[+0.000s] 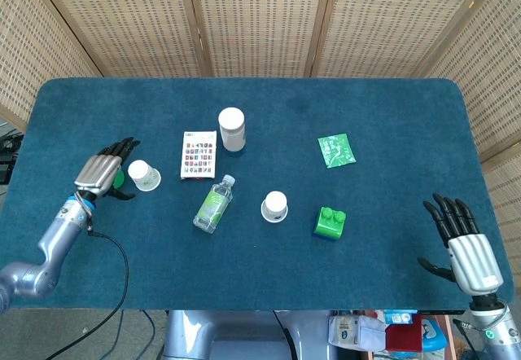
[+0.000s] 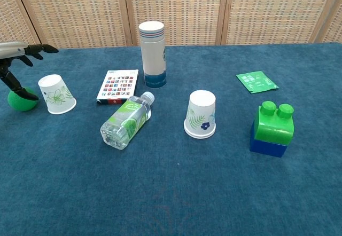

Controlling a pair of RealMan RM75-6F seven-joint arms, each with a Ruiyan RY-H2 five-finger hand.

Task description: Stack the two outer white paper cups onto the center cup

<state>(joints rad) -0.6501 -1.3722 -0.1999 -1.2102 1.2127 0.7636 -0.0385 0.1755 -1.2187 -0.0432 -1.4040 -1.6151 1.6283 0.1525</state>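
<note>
Two white paper cups stand upside down on the blue table. One cup [image 1: 143, 174] [image 2: 56, 93] is at the left, the other [image 1: 275, 206] [image 2: 201, 113] near the middle. My left hand [image 1: 104, 173] [image 2: 18, 49] hovers just left of the left cup, above the green ball, its fingers spread and holding nothing. The thumb reaches down beside the ball. My right hand [image 1: 464, 242] is at the table's front right corner, fingers spread and empty, far from both cups. It does not show in the chest view.
A green ball [image 2: 21, 100] lies left of the left cup. A water bottle [image 1: 213, 204] [image 2: 125, 119] lies between the cups. Behind stand a card box [image 1: 199, 154] and a tall tumbler [image 1: 232, 128]. A green packet [image 1: 336, 149] and a green-blue block [image 1: 329, 222] are at the right.
</note>
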